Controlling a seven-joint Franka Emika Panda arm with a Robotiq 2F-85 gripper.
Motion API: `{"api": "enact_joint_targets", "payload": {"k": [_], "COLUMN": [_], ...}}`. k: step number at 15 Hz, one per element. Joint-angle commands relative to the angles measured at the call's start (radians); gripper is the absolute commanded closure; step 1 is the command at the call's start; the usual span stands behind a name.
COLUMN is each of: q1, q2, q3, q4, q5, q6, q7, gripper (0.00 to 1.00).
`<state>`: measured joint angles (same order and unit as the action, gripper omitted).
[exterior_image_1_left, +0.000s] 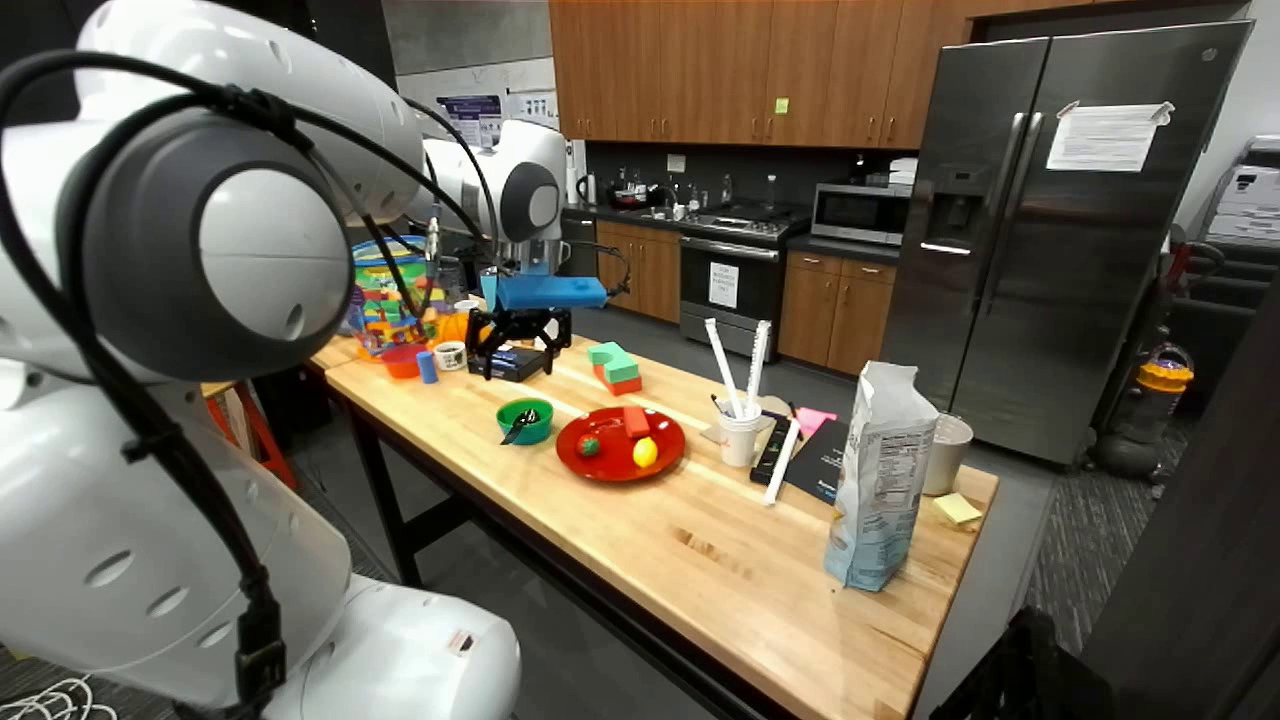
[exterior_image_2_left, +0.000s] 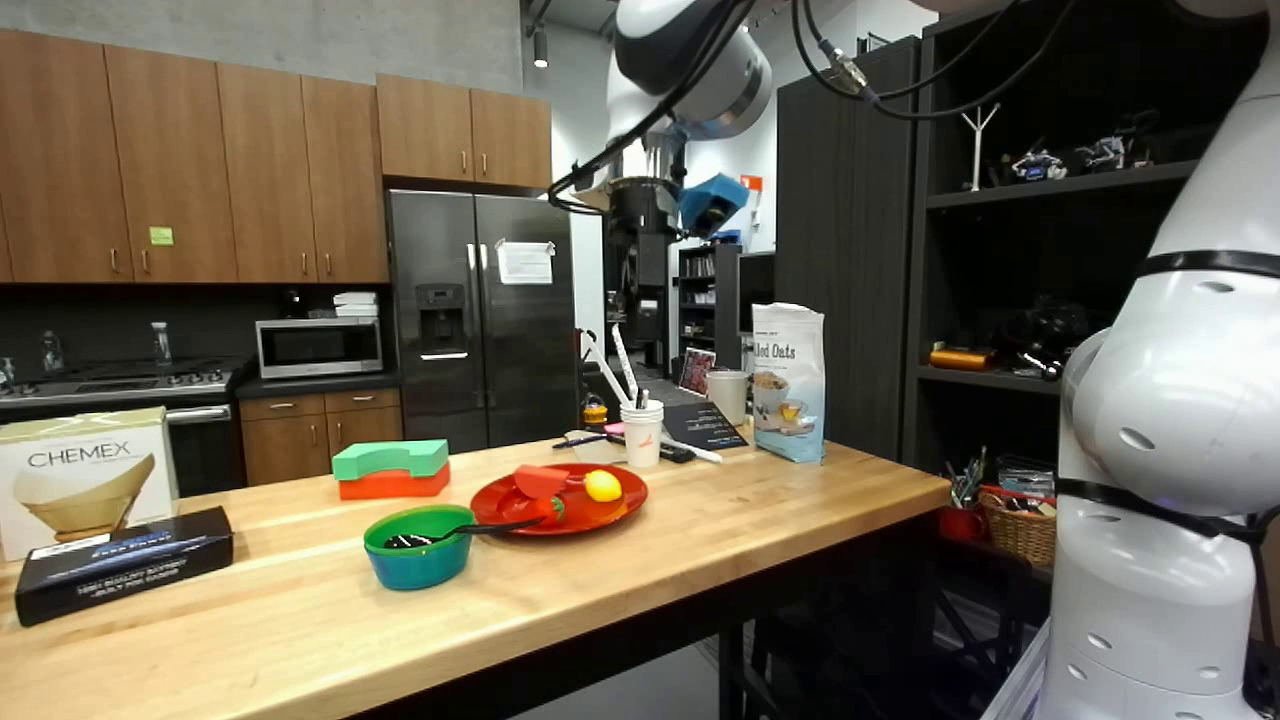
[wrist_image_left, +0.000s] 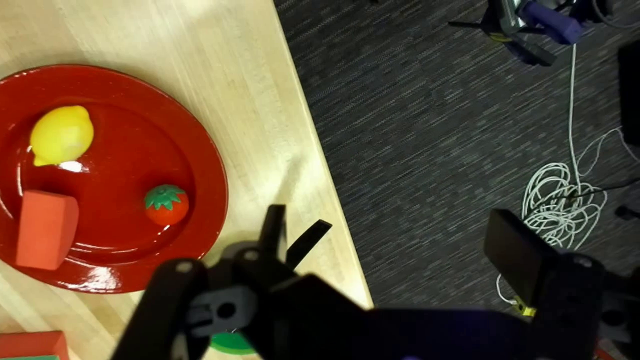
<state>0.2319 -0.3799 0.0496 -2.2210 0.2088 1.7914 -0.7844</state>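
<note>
Jaws hang high in the air, off to one side of the red plate on the tabletop, their two halves spread wide apart. In the wrist view one half shows against the tabletop beside the plate, the other against the dark carpet. Below them, partly hidden by them in that view, is a bowl, green within and blue without, sitting upright just beside the plate; a black utensil leans in it, handle jutting over the rim. On the plate lie a yellow lemon, a red block and, on the side toward the bowl, a small round toy fruit with a green leafy cap. The lemon and red block lie near each other, apart from the fruit. A green arched block rests on a red base piece near the plate. Farther from the plate, past the bowl, a black box lies flat beside an upright carton marked CHEMEX. On the plate's opposite side, near its rim, stands a paper cup holding two white sticks, and beyond that, well apart from the plate, an upright bag of oats.
</note>
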Motion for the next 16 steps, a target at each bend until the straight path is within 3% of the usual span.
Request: {"api": "enact_joint_targets", "payload": {"k": [1,2,3,10,16], "q1": [0.005,0.015,-0.003,-0.003,0.001], "q2": [0.021,0.020,0.009,0.012,0.028], "q3": [-0.009,-0.019,0.003,0.002,0.020], "q4": [0.033,0.033,0.009,0.012,-0.004], "q5": [-0.003,0.018,0.004,0.008,0.029], "q6": [-0.058,-0.071,-0.035,-0.050,0.201], "q7": [-0.068,-0.132,-0.062,-0.116,-0.078], "gripper": [0.00,0.00,0.00,0.00,0.00]}}
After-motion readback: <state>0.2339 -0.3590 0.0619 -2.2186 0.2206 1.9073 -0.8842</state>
